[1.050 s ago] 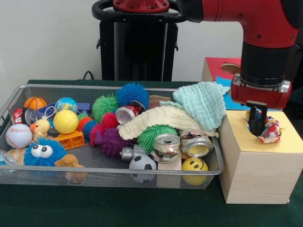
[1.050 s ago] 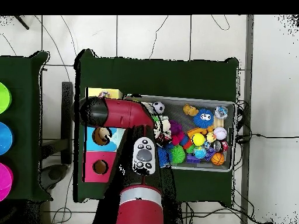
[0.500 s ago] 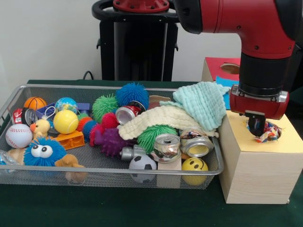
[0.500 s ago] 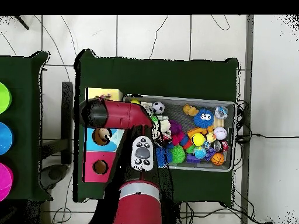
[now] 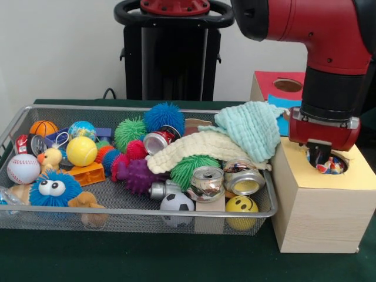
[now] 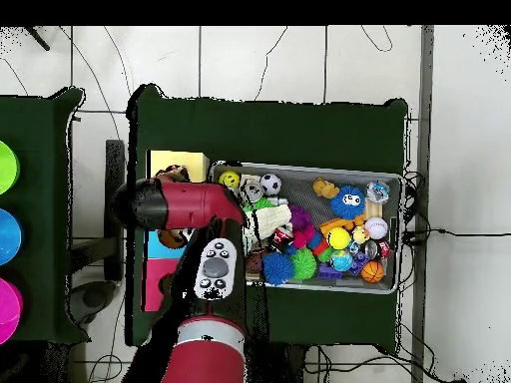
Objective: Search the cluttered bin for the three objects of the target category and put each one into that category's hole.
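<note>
While the multicoloured, patterned soft object (image 5: 329,166) sits down inside the round hole (image 5: 336,162) of the pale wooden box with the yellow top (image 5: 320,211), the gripper (image 5: 320,154) hangs directly above it, its tip down inside that opening. The gripper is closed, but I cannot tell whether it touches the object: only a dark stub shows below the red wrist, and the overhead view hides it under the arm.

Judging by how low the object lies, this drop looks as good as done. To finish it well, the gripper should let go fully if it has not, then rise straight up out of the hole so nothing snags and gets dragged back over the rim. A sideways pull risks catching the edge of the box.

Beside the gripper, toward the wire mesh bin (image 5: 23,120), a mint green cloth (image 5: 249,126) and a cream cloth (image 5: 200,147) drape over the clutter, the mint one overhanging the bin's rim next to the box. Below them lie crushed silver cans (image 5: 226,179), a green spiky ball (image 5: 194,167) and a yellow smiley ball (image 5: 241,207). Behind the gripper stands a red-topped box (image 5: 279,85) with its own hole. Everything rests on the dark green bench (image 5: 147,258).
</note>
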You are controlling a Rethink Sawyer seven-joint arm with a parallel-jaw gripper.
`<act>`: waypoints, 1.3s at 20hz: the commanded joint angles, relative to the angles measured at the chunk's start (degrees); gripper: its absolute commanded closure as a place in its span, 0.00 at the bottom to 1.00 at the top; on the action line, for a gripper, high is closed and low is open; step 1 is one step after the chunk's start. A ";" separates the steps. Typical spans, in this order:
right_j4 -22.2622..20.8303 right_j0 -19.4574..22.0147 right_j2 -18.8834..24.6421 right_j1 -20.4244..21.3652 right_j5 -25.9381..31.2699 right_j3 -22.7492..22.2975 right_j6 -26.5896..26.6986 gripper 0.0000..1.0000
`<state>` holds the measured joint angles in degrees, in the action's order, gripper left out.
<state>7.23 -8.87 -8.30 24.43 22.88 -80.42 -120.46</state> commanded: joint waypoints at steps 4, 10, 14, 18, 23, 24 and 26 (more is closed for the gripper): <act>-6.17 -2.20 -6.11 -8.53 -5.07 -5.87 -6.51 1.00; -5.60 -1.29 -5.58 -8.91 -7.97 -7.46 -5.78 1.00; -3.87 0.00 -3.33 -4.28 -1.53 -9.31 -3.93 1.00; -2.14 0.84 -1.84 1.34 8.73 -9.56 -2.12 1.00; -0.91 2.61 0.18 6.04 20.89 -7.17 -0.37 1.00; -0.57 2.85 0.67 6.91 23.47 -6.59 -0.36 1.00; -0.34 3.31 1.33 7.74 26.47 -5.73 -0.33 1.00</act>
<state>6.96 -9.94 -10.48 28.77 29.43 -80.88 -120.46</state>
